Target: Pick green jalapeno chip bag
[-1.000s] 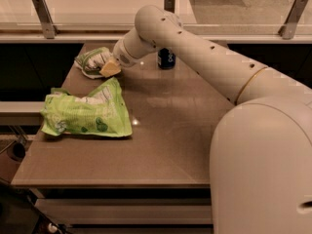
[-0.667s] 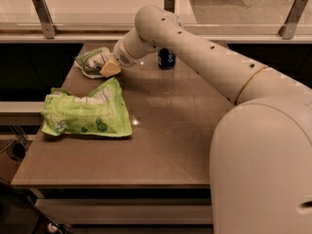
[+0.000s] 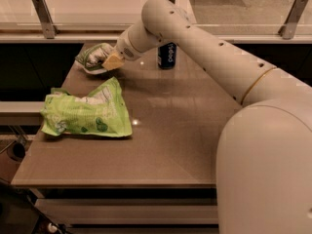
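Green jalapeno chip bag [image 3: 91, 57]: small, olive-green with a white patch; at the far left corner of the worktop [image 3: 175, 130]; my pincer [image 3: 112, 61] is right against its right edge
Pincer: touching the bag; it is clenched on it
Change: over the last second my wrist and elbow have risen slightly; the bag looks a touch higher with them, though barely; nothing else has shifted
Meaning: I judge the lift is only just beginning; the pick is not plainly done yet
Bags: two; the one I want, and one larger lime-green bag [image 3: 85, 113] lying flat near the front left, well apart
Cans: one; a dark can [image 3: 166, 56] upright, partly behind my arm [image 3: 209, 52]
Pincers: one
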Controlling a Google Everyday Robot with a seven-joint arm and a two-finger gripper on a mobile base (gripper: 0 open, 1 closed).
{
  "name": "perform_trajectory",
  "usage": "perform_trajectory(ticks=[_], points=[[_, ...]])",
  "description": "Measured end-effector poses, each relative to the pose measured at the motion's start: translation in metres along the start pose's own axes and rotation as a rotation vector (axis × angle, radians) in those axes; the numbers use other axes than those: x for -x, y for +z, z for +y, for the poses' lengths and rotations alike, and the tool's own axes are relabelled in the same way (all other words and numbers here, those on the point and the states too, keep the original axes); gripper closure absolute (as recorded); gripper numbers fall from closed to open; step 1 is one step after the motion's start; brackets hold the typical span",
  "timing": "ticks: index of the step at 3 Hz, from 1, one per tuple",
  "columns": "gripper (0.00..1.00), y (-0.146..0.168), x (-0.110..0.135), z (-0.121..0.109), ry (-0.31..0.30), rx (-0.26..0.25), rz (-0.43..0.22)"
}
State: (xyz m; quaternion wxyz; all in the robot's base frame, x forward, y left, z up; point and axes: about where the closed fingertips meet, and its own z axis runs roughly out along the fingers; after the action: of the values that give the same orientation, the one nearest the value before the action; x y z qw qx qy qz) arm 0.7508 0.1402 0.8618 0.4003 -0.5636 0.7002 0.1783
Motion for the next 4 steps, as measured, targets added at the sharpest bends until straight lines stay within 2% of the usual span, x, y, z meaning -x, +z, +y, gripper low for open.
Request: perform_trajectory(ticks=[1, 2, 4], points=[[1.0, 0.0, 0.002, -0.001, -0.005, -0.002, -0.004], [1.0, 0.0, 0.003, -0.001, -0.004, 0.007, -0.052], [1.0, -0.023, 0.023, -0.012, -0.035, -0.024, -0.227]])
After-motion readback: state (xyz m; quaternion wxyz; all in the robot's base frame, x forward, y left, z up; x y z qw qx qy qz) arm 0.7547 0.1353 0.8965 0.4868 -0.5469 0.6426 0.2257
